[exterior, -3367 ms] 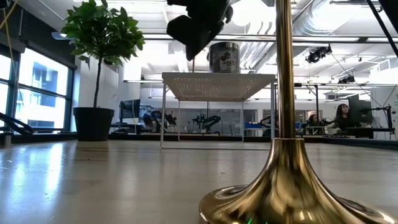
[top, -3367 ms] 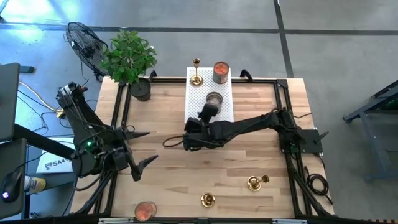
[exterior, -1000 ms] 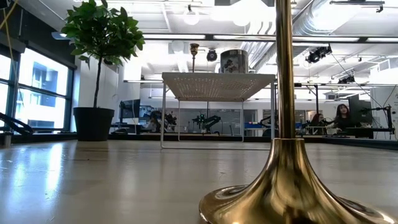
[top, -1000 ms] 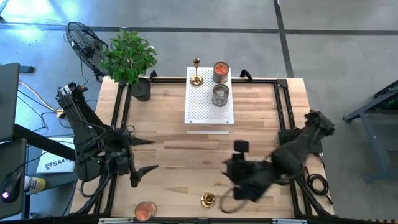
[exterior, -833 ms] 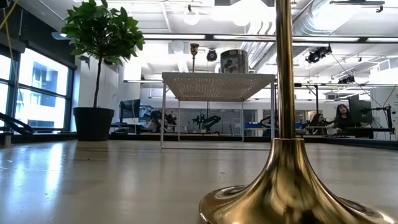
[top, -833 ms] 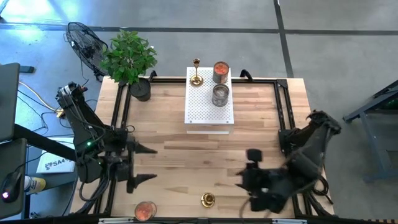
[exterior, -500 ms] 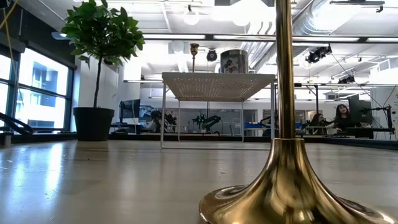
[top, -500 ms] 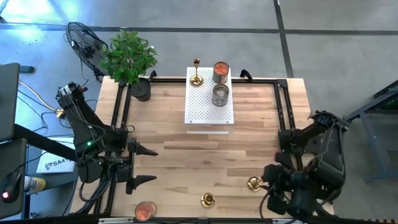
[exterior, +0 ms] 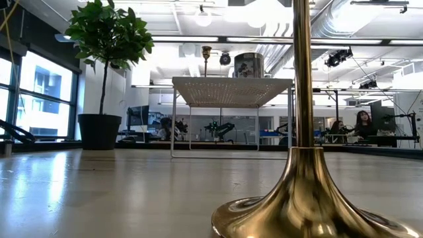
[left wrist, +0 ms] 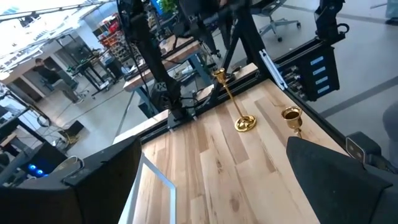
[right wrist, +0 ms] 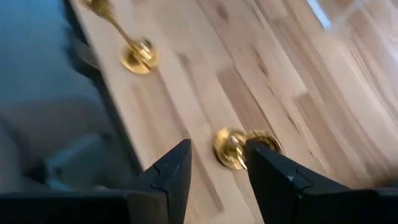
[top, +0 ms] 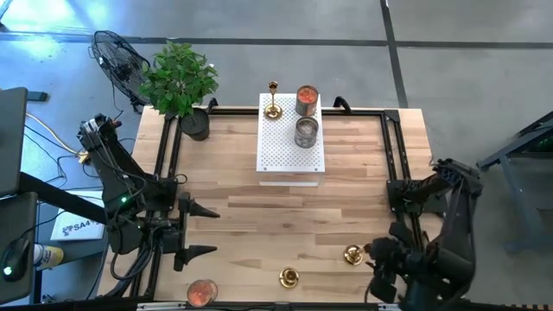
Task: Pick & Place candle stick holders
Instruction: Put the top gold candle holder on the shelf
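One gold candle stick holder [top: 273, 102] stands on the far end of the white perforated block [top: 281, 155]. A second [top: 289, 277] stands upright on its base near the table's front edge; it fills the low view's foreground [exterior: 304, 192]. A third [top: 352, 255] stands upright on the table. It shows just ahead of my right gripper's open fingers in the right wrist view [right wrist: 239, 148]. My right gripper [top: 378, 256] is at the near right, beside this holder; I cannot tell whether it touches it. My left gripper [top: 200, 233] is open and empty at the table's left.
Two tin cans [top: 306, 100] [top: 305, 132] stand on the white block. A round orange-topped tin [top: 201, 292] lies at the front left. A potted plant [top: 183, 82] stands at the far left corner. Black frame rails [top: 393, 164] run along the table's sides.
My right arm has swung from the table's middle front toward the near right corner, and the holder that it covered now shows. My left gripper has shifted a little toward the near edge. The holders have not moved.
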`<state>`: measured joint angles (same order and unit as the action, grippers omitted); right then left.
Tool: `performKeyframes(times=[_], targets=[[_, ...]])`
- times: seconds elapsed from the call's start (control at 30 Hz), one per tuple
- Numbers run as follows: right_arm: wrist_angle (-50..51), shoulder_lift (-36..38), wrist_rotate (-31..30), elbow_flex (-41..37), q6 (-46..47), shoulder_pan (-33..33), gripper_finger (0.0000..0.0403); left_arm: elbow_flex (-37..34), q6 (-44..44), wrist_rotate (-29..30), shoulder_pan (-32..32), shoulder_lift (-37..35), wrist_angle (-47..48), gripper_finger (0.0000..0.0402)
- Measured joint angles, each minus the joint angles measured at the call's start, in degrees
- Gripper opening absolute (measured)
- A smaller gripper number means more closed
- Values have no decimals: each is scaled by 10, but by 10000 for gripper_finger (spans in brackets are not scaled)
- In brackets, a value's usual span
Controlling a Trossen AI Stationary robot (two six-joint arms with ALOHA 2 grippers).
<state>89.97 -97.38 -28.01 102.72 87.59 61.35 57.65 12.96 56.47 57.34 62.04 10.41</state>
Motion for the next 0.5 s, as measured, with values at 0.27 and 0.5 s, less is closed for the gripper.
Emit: performKeyframes(times=[0.27, 0.5], targets=[[-9, 0, 93, -89, 11, -3, 145, 0, 1, 0, 0, 0, 0, 397], [-7, 0, 89, -95, 6, -10, 145, 0, 2, 1, 0, 0, 0, 397]])
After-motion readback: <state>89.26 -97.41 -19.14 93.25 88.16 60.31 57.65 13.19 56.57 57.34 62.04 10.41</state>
